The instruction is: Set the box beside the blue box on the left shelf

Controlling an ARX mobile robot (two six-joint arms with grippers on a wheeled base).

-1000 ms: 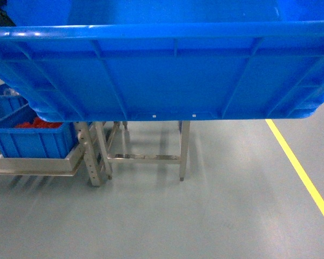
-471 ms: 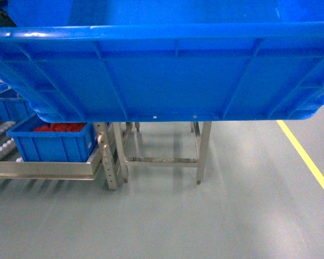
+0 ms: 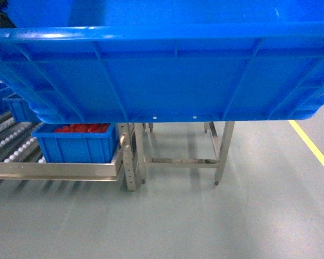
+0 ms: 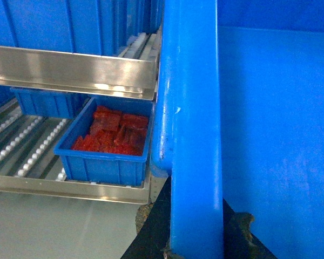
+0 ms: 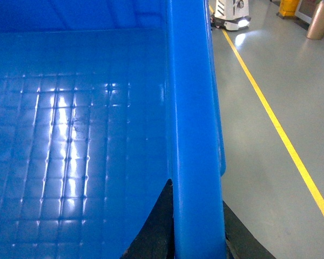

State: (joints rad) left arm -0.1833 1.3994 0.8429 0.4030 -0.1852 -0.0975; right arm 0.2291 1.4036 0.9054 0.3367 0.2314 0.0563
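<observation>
Both grippers, left (image 4: 197,245) and right (image 5: 197,237), clamp the large bright blue plastic crate (image 3: 167,70) by its rim; the silver roller shelf (image 3: 54,170) and its small blue bin of red parts (image 3: 75,144) sit ahead-left, placement not yet done.

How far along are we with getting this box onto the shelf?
Done: the box is lifted, a pincer clamped on each end rim: left, right. In hand: carrying it to the left shelf, now low on the left. Left: set it on the rollers beside the small box of red parts.

Raised blue box (image 3: 167,75) near roller shelf (image 3: 54,170)
</observation>
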